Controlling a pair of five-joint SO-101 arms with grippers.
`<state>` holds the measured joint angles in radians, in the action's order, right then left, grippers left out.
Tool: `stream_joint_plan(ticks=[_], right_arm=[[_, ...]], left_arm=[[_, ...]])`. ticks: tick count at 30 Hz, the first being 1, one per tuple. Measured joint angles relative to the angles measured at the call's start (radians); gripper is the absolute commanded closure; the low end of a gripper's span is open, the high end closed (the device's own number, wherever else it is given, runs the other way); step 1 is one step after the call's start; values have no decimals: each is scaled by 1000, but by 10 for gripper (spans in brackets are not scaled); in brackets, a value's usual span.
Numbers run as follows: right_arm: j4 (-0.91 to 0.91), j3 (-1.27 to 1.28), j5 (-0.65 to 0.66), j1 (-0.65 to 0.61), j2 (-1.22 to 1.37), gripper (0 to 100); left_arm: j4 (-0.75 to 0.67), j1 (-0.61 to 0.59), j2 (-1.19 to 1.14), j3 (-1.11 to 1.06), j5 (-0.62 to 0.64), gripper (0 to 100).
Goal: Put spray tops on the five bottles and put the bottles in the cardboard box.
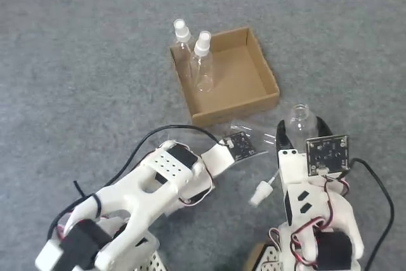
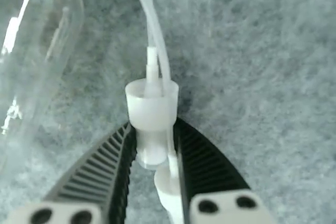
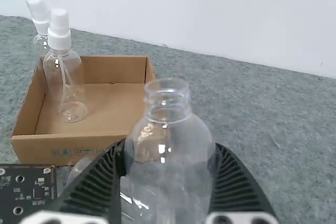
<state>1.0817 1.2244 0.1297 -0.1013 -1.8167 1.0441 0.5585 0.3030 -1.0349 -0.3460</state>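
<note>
The left tool (image 2: 153,129) is clamped on a white plastic spray top (image 2: 152,106). It holds the top by its narrower head end, with the thin dip tube (image 2: 156,40) pointing away over the grey felt-covered worktop (image 2: 252,77). The right tool (image 1: 302,131) grips a clear plastic bottle (image 3: 168,129) around its body. The bottle is upright, neck open, near the brown cardboard box (image 1: 254,74), where two capped bottles (image 1: 203,61) already stand. Both parts look light. The bottle seems thin-walled and slick — likely to buckle or twist under a hard squeeze — so a hold on the body suits it. The tube looks floppy and will probably need guiding into the neck.
</note>
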Motion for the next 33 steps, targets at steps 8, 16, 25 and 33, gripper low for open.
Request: stream_joint_plan(ticks=[8, 16, 25, 33], right_arm=[[0, 0, 0, 0, 0, 937], [0, 0, 0, 0, 0, 937], [0, 0, 0, 0, 0, 937], [0, 0, 0, 0, 0, 937]], left_arm=[[61, -2, 18, 2, -15, 989], [175, 0, 186, 2, -15, 989], [230, -103, 347, 2, -17, 989], [230, -196, 477, 0, -54, 989]])
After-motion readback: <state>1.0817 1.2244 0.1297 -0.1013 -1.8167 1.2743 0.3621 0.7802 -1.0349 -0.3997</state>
